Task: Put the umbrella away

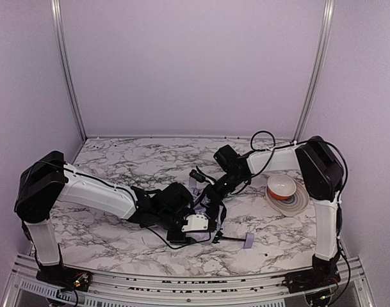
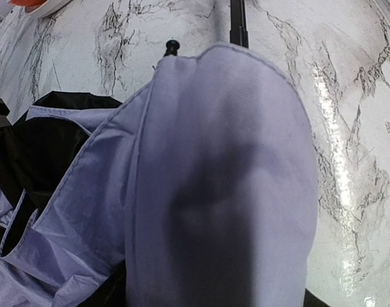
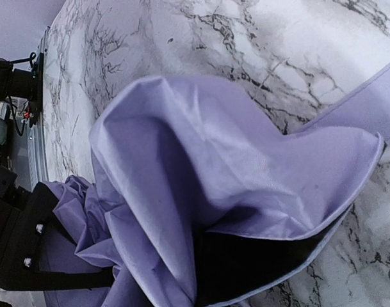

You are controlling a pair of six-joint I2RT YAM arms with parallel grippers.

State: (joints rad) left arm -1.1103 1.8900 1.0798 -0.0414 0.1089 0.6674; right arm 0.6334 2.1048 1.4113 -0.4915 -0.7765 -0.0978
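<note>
Folding step: umbrella fabric hides left gripper, right gripper; grip indeterminate. Next: bunch folds around shaft.

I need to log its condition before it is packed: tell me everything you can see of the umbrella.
The umbrella lies collapsed and crumpled on the marble table, between the arms. Its thin fabric looks pale lavender outside, with a black inner side. A thin black shaft leads to a small lavender handle near the front edge; a black rib tip pokes out. The left gripper and right gripper sit at the fabric, fingers hidden, so any grip is unclear.
</note>
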